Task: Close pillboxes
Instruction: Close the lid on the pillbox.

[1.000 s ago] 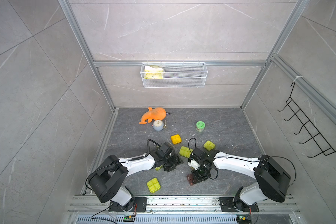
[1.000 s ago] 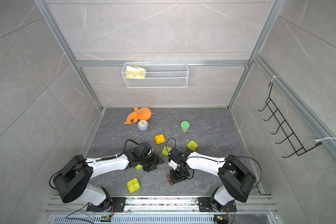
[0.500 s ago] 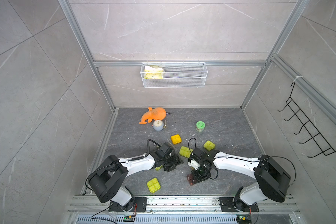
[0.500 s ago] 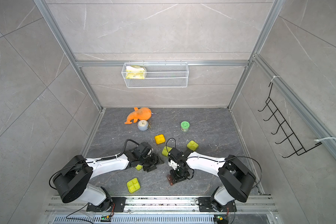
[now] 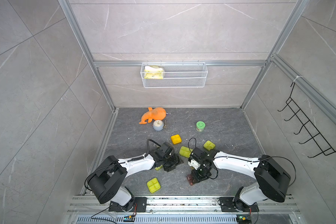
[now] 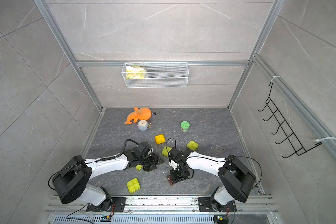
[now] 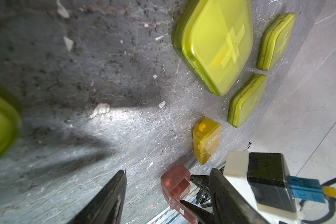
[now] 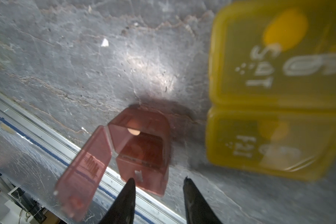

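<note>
Pillbox closing, pink box [image 8: 144, 151] up: sits at near edge of table [image 8: 124, 58], right of centre, lid [image 8: 81, 170] flopped open. My right gripper [image 8: 159, 181] parted, empty, tips just short of box. My left gripper [image 7: 167, 169] wide, empty. Next, likely: swing lid over, press shut.

Orange plush toy [image 5: 153, 114] near the back wall, small clock [image 5: 158, 125] just beside. Green-lidded jar [image 5: 200, 126] upright, well apart. Wall-mounted wire basket [image 5: 182, 81] holding a yellow sponge [image 5: 153, 72]. Black hook rack [image 5: 306, 131] on the side wall.
</note>
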